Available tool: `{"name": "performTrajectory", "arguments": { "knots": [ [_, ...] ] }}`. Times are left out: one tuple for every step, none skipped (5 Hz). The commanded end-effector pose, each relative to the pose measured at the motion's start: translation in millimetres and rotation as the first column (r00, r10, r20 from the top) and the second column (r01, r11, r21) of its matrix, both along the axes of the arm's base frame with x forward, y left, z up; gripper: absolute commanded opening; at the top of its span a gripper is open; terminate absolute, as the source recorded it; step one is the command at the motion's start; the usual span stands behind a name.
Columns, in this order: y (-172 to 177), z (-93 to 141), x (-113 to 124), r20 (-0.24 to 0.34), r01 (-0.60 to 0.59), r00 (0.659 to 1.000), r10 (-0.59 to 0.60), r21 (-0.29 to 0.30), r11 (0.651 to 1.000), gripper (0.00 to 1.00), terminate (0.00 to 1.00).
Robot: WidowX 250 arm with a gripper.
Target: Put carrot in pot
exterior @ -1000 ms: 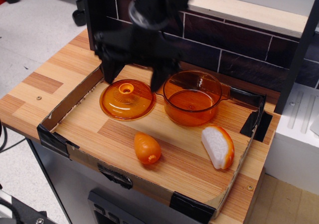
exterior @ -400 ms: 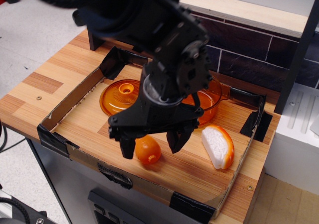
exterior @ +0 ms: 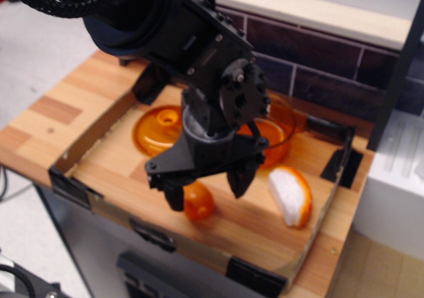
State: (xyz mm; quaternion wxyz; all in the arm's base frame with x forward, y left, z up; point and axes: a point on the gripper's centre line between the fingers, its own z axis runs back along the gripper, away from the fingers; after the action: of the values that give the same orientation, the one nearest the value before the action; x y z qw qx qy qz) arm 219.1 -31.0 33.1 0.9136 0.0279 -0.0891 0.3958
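On the wooden tray [exterior: 265,222], carrot [exterior: 199,202] sits between open end effector [exterior: 207,191] fingers.

The carrot [exterior: 197,202] is a small, glossy, all-orange plastic piece, egg-like in shape. It lies on its side on the table [exterior: 40,129], close to the front edge and roughly midway along it; its upper left part is hidden, and which way it tapers cannot be told through the blur. The pot [exterior: 277,127] is round, transparent amber-orange plastic, much larger than the carrot. It stands upright nearer the back edge, apart from the carrot, largely hidden; one side handle shows at its right.
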Motion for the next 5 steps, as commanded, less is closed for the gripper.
{"name": "performTrajectory", "arguments": {
  "knots": [
    [0,-13,12,-0.061,0.009,0.998,-0.008,0.009,1.000,1.00,0.00],
    [1,-25,13,-0.076,0.001,0.997,0.002,0.029,1.000,1.00,0.00],
    [2,-27,13,-0.081,0.032,0.996,-0.028,0.054,0.998,1.00,0.00],
    [5,-18,12,-0.042,0.021,0.999,-0.019,0.030,0.999,0.00,0.00],
    [10,3,14,-0.017,0.008,1.000,-0.008,0.015,1.000,0.00,0.00]
  ]
}}
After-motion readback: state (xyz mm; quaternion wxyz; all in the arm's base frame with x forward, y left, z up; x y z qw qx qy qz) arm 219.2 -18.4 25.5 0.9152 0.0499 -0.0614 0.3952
